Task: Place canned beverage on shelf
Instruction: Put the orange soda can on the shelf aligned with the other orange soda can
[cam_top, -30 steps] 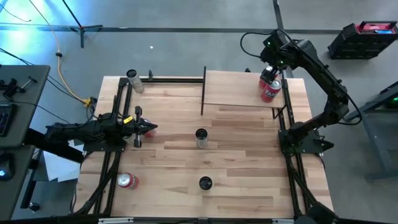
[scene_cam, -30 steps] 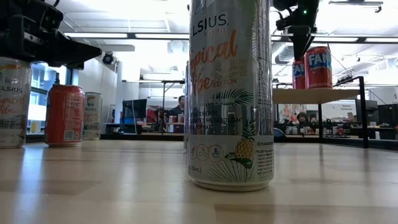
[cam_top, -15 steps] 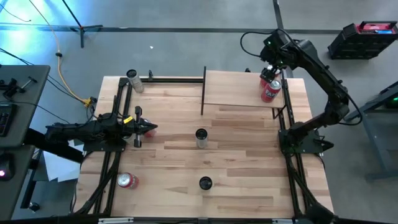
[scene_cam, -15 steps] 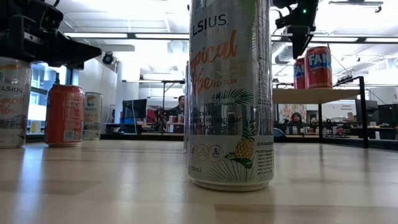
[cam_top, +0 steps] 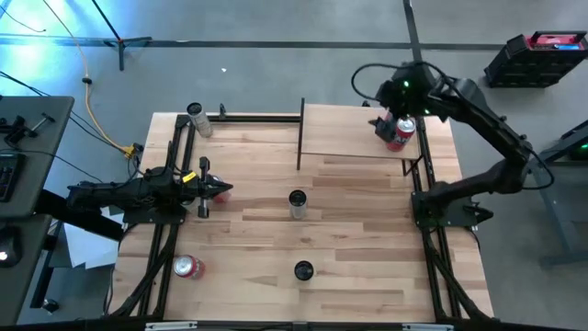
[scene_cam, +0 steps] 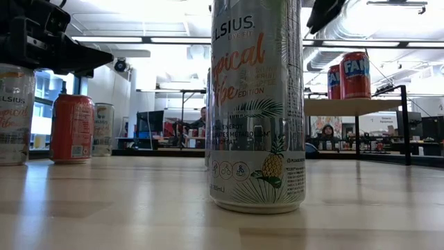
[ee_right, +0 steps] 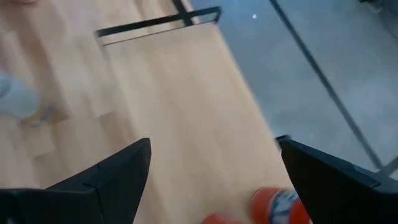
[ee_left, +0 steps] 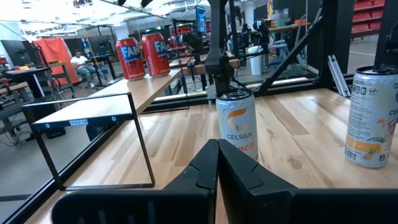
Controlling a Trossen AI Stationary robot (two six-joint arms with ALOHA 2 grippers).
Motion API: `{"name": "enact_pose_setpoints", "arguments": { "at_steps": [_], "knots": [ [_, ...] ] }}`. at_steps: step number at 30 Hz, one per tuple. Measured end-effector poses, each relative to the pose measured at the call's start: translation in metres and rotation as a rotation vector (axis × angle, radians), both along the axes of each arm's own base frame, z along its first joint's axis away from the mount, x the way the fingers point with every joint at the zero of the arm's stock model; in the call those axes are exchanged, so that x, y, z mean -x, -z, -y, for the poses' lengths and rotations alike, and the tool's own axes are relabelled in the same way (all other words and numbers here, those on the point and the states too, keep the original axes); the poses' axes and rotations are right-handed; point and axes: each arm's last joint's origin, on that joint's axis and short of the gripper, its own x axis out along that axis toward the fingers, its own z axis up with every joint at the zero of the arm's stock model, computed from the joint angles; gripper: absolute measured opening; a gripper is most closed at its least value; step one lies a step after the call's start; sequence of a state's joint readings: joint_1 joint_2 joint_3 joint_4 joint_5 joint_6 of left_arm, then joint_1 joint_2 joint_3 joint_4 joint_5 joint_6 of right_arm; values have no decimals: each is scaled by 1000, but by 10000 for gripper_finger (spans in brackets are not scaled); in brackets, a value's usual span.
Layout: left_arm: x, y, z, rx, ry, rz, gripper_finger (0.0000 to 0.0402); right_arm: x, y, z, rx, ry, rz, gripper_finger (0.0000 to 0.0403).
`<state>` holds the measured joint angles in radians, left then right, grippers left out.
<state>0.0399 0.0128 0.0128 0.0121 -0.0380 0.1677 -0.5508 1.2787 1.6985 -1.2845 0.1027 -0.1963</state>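
On the planked table (cam_top: 349, 230), the shelf (cam_top: 349, 133) filled the far right corner, two red cans (cam_top: 397, 133) upright by its right edge. My right gripper (cam_top: 390, 118) hung open above them, holding nothing; left gripper (cam_top: 220, 191) clenched empty at the left edge. Placement looked done; next I'd fetch another can.

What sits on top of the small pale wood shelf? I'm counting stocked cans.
Two red Fanta cans stand upright on the pale wood shelf. From above, the right arm's open fingers partly cover them.
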Motion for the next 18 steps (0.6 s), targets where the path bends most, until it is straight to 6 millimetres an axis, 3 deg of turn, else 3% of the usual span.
{"name": "enact_pose_setpoints", "arguments": {
  "at_steps": [7, 18],
  "knots": [
    [0, 0, 0, 0, 0, 0, 3, 21, -10, -38, -38, -66, 33, 346],
    [0, 0, 0, 0, 0, 0, 3, 45, -20, -59, -52, -83, 123, 346]
  ]
}}
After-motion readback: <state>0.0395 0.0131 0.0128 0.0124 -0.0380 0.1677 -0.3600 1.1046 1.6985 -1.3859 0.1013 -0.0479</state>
